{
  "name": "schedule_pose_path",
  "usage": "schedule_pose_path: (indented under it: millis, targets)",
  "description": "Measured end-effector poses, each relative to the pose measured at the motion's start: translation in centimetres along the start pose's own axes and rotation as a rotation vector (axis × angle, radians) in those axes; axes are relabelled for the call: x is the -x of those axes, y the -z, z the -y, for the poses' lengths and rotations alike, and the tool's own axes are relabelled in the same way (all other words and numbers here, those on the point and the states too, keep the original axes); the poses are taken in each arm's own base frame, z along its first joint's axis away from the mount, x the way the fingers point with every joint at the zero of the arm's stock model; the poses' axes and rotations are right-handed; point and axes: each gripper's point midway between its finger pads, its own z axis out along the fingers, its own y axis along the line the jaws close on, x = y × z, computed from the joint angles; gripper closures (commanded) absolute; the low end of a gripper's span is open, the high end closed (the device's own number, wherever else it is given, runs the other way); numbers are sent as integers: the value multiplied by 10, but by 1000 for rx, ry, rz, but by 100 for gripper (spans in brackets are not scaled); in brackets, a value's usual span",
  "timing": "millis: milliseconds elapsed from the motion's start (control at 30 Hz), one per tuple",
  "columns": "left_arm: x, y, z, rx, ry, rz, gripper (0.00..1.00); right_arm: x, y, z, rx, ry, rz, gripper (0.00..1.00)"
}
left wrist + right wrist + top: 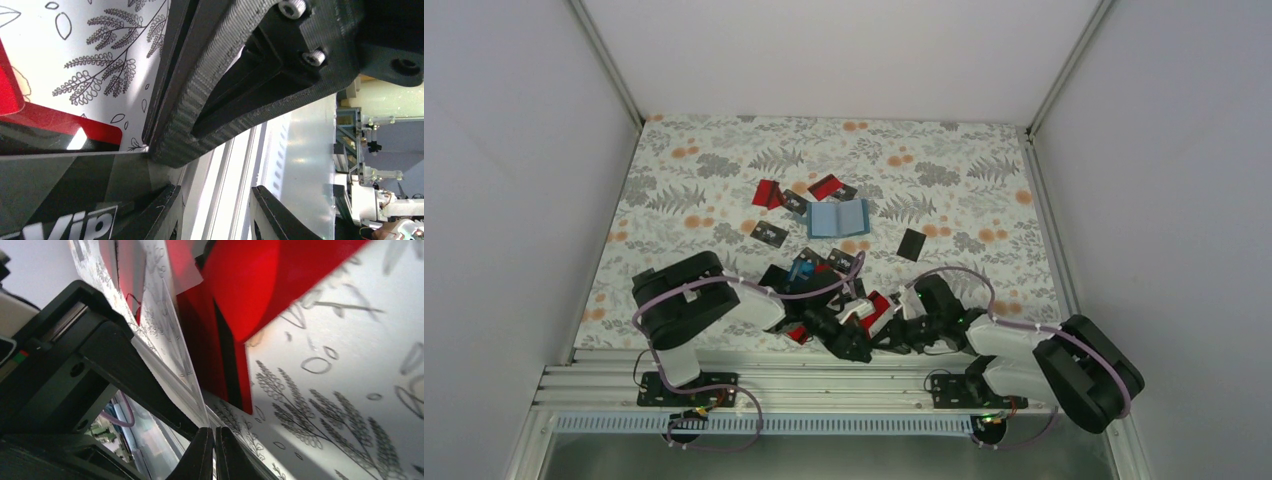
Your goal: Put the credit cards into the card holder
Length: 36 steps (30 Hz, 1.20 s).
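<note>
Lying flat: card holder [836, 219] | credit cards [769, 235] scattered around it

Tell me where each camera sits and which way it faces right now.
Top external: above and behind the robot, looking down on the floral table; left arm and right arm show, card holder mid-table.
Left wrist: low at the near table edge, facing along the left gripper, whose fingertips show, beside a red card and a black card.
Right wrist: low over the table, facing along the right gripper, fingertips showing, toward red cards.
Both wrist views share red cards on the floral table.
</note>
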Motion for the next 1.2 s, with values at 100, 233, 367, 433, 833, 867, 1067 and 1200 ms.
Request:
schedule_pose_path:
  millis: [100,233,367,433,833,867,1067,1200]
  targets:
    - [2,2,3,-21,-9,6,66,0,-1,-5,12,45,-18,96]
    - [5,5,4,-35,-13,11,66,3,0,-11,10,94,-28,96]
    - [16,17,14,-16,-18,39,66,11,1,-21,21,129,-22,96]
    - [32,29,25,1,-44,81,66,16,3,-25,34,129,-15,96]
    - [105,134,33,220,-44,411,66,46,29,-59,199,120,-19,96]
    - [108,142,31,242,-37,432,66,51,33,-65,214,132,-12,96]
    - [122,184,19,344,3,559,61,80,59,-86,286,157,30,96]
    - [131,213,12,378,34,651,61,99,71,-95,316,154,62,96]
